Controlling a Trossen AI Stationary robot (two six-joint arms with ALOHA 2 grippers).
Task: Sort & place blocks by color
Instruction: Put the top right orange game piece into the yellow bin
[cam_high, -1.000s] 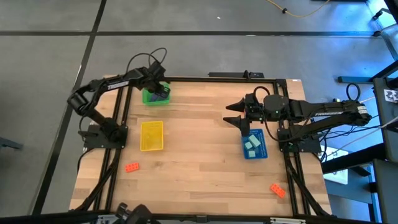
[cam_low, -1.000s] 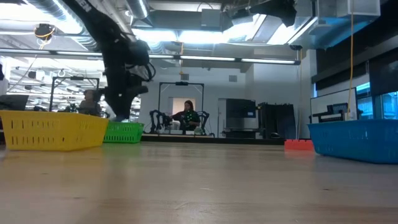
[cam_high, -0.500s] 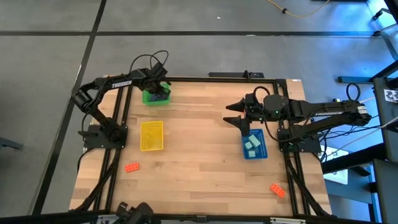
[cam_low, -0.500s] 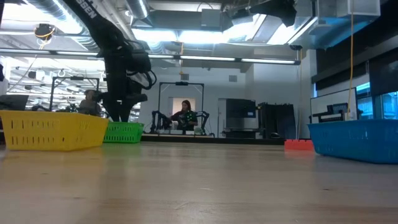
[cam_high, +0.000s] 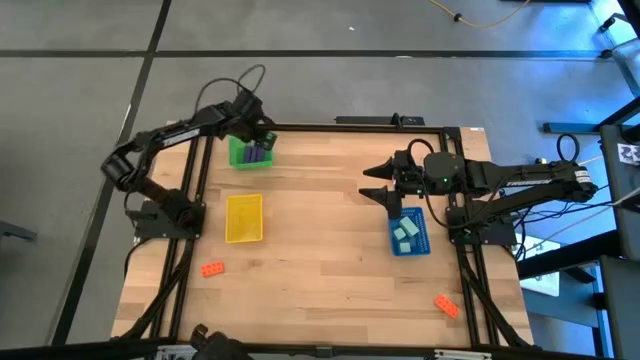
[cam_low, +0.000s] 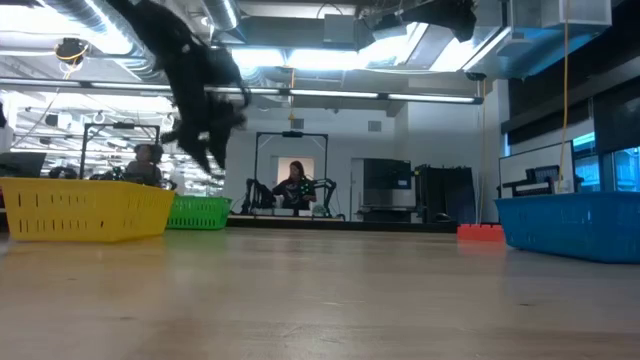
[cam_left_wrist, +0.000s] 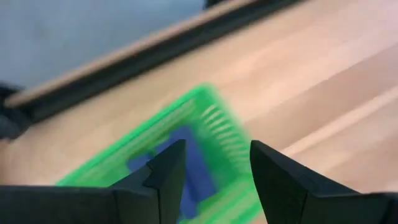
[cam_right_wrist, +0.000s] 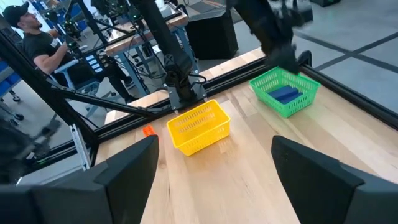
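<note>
Two orange-red blocks (cam_high: 212, 268) (cam_high: 446, 306) lie at your near table corners, the left one nearest your left gripper (cam_high: 258, 131), empty with fingers apart above the green tray (cam_high: 237, 152).

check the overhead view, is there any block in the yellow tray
No, the yellow tray shows only its bare yellow floor from above, while the two orange-red blocks lie on the table.

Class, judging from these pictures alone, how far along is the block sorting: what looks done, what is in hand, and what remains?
Done: purple blocks lie in the green tray and teal blocks in the blue tray. In hand: nothing; the left gripper hangs open above the green tray, the right gripper waits open. Left: two orange-red blocks on the table; the yellow tray looks empty.
</note>
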